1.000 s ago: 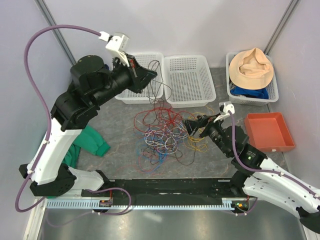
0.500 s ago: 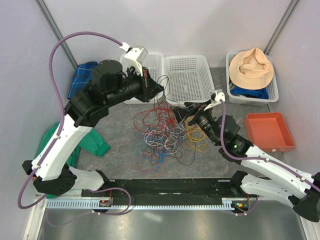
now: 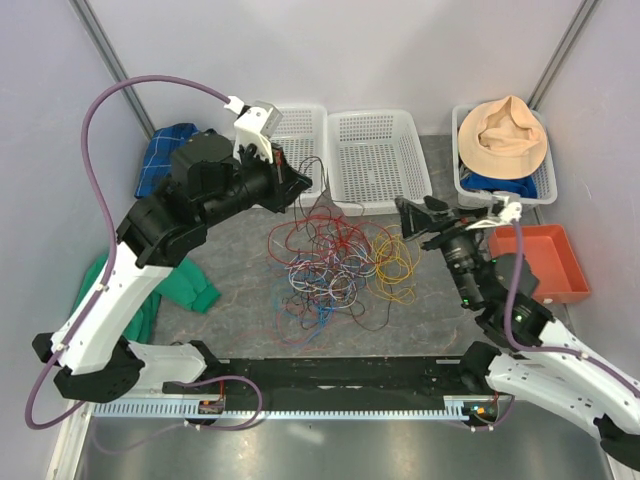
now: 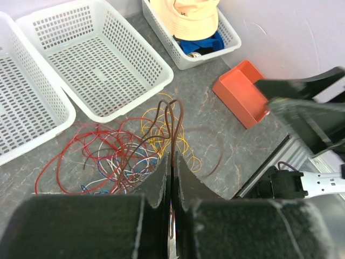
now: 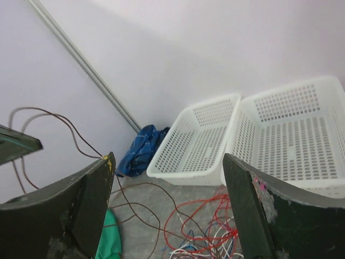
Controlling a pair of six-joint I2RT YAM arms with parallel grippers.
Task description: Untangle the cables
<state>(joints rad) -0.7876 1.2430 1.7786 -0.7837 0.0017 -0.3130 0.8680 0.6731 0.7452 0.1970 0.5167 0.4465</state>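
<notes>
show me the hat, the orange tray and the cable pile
hat [image 3: 503,135], top view, on its crown
orange tray [image 3: 535,262], top view, on its bare floor
cable pile [image 3: 335,265], top view, on the tangled middle

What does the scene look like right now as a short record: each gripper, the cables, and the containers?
left gripper: shut on a dark brown cable, raised above the pile
right gripper: open, to the right of the pile
cables: tangled heap, mid-table
middle basket: empty
right basket: holds a tan hat
orange tray: empty
</notes>
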